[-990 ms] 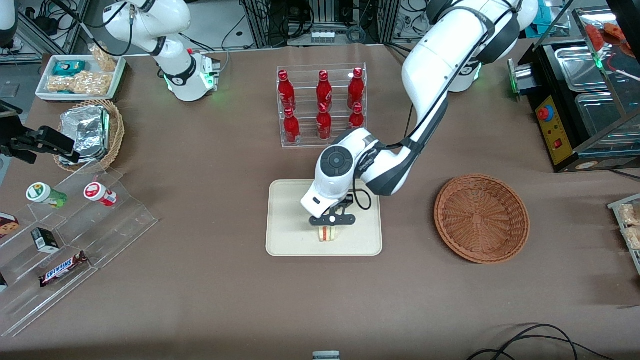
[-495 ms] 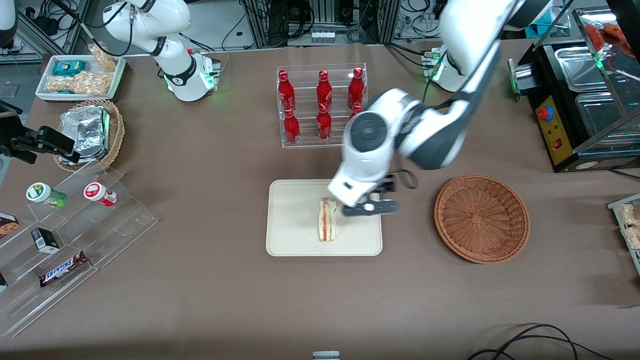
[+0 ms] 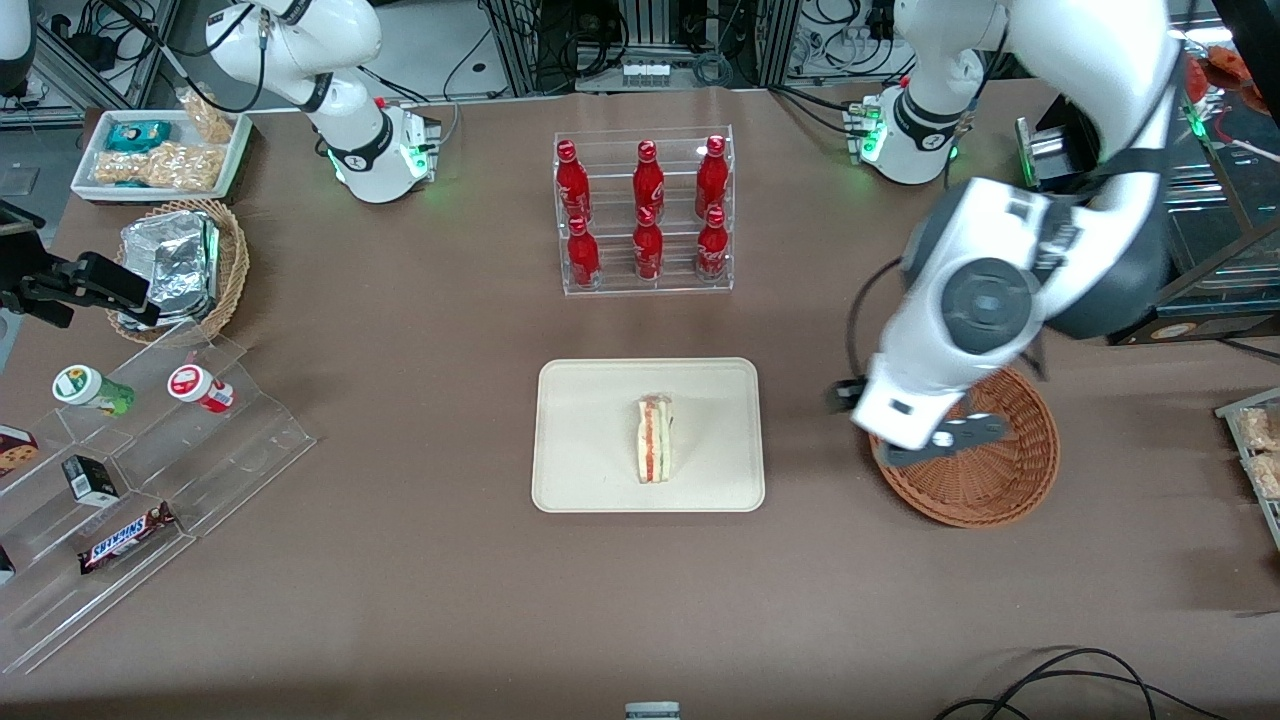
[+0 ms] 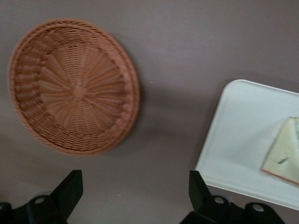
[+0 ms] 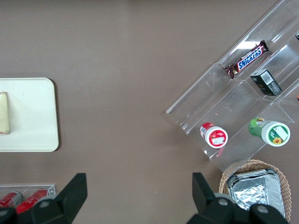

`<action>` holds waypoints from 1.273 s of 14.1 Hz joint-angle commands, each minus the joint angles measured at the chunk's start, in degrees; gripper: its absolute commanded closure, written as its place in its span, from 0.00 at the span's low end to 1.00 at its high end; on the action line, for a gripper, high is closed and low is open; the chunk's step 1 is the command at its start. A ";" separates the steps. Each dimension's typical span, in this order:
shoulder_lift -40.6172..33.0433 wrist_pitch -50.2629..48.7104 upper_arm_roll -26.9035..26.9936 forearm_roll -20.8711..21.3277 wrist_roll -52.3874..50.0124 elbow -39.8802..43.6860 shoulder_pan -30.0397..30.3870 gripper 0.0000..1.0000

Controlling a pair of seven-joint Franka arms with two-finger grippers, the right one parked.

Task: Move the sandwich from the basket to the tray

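The sandwich (image 3: 655, 439) lies on the cream tray (image 3: 590, 480), a little nearer the front camera than the tray's middle. The left arm's gripper (image 3: 940, 437) hangs above the wicker basket (image 3: 1000, 480), well apart from the sandwich, its fingers (image 4: 70, 189) spread wide and holding nothing.

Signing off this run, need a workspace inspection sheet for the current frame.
Surface: brown table, no spills seen.
Job's things: sandwich lies on the tray; basket holds nothing.
Clutter: bottle rack, acrylic snack steps, foil-packet basket, snack tray.
Grippers: gripper above the basket, jaws open, nothing held.
Cables: black cable on the table edge nearest the front camera.
Surroundings: black metal appliance toward the working arm's end.
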 commanded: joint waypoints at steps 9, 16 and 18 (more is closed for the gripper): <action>-19.24 -2.79 1.06 -1.10 28.53 -15.52 11.94 0.00; -23.37 0.46 11.79 -3.47 36.11 -14.56 5.35 0.00; -23.20 0.55 11.88 -3.38 36.03 -14.38 4.99 0.00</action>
